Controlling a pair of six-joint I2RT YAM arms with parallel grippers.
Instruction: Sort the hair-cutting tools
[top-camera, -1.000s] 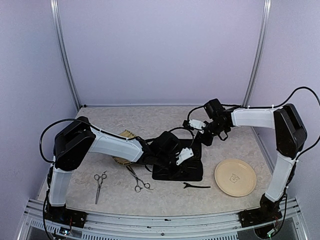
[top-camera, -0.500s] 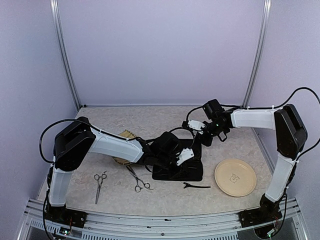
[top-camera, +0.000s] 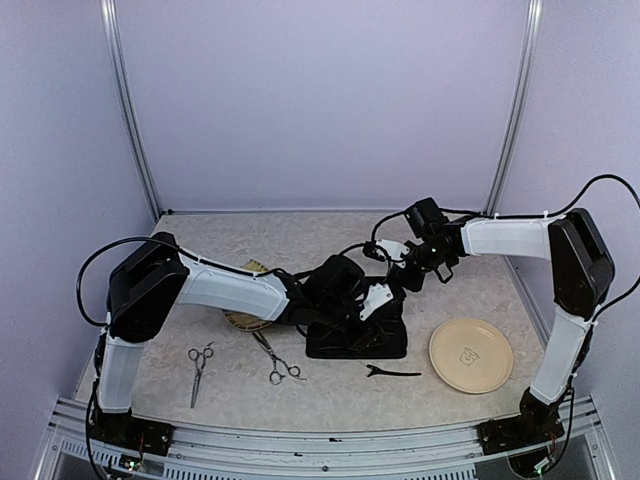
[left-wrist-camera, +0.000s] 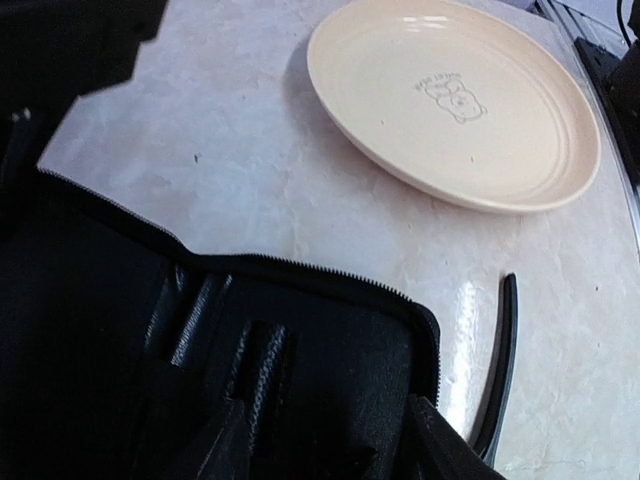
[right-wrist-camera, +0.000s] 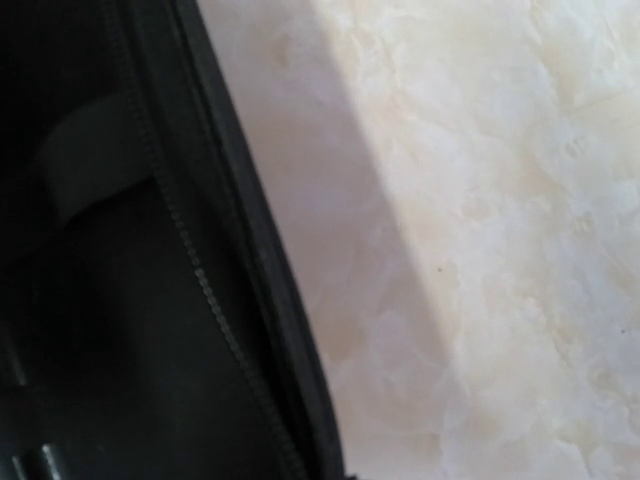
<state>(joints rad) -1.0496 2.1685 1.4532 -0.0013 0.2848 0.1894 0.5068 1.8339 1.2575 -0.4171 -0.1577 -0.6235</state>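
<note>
Near-left on the surface, outer scissors (top-camera: 198, 374) and inner scissors (top-camera: 273, 358) look light, stiff, slick, so pinch at pivot; left end effector (top-camera: 379, 300) sits spread over case (top-camera: 350, 345), right end effector (top-camera: 393, 268) can't tell.

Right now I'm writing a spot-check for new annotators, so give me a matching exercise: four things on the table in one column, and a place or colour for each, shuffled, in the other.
Things:
1. plate
2. hair clip
3. zip case
4. leftmost scissors

Descriptions:
A. black, lying open mid-table
B. silver, at the near left
C. cream, at the near right
D. thin, black, just on the near side of the case

Pairs: 1-C, 2-D, 3-A, 4-B.
</note>
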